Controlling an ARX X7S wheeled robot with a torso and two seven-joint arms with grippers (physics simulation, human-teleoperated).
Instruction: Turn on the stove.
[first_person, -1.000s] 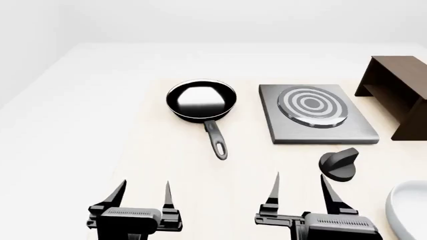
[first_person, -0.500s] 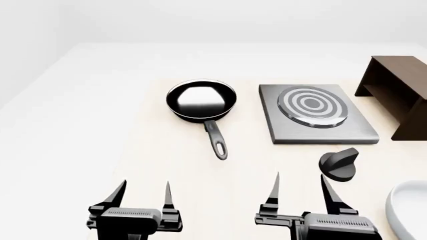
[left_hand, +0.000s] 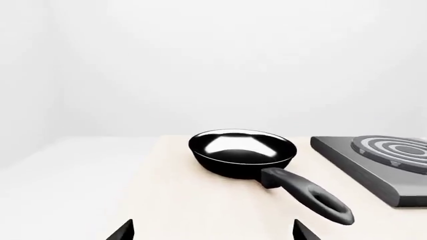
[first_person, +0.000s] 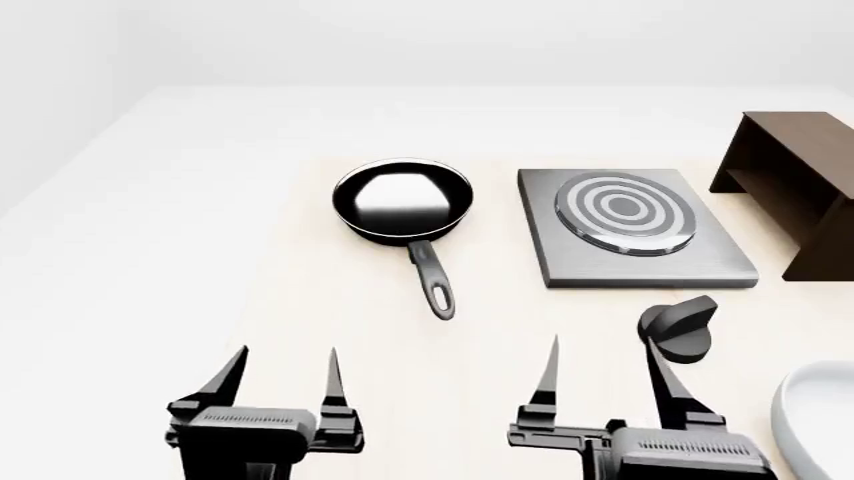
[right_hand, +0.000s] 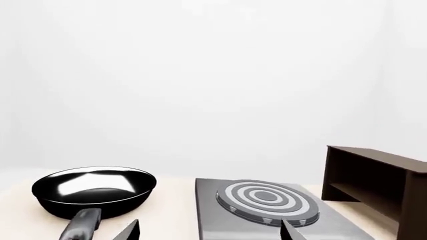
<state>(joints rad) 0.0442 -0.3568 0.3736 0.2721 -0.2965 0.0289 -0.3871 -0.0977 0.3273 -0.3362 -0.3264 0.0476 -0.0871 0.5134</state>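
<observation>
My left claw (first_person: 283, 377) is spread wide and holds nothing; it hangs over the near part of the table (first_person: 200, 230). My right claw (first_person: 603, 373) is likewise spread and empty, its outer finger just beside the knob (first_person: 678, 328). The stove (first_person: 630, 238) lies flat on the table, beyond the knob and apart from it. The frying pan (first_person: 403, 203) sits left of the stove, handle toward me. A dark brown shelf (first_person: 795, 185) stands to the stove's right.
</observation>
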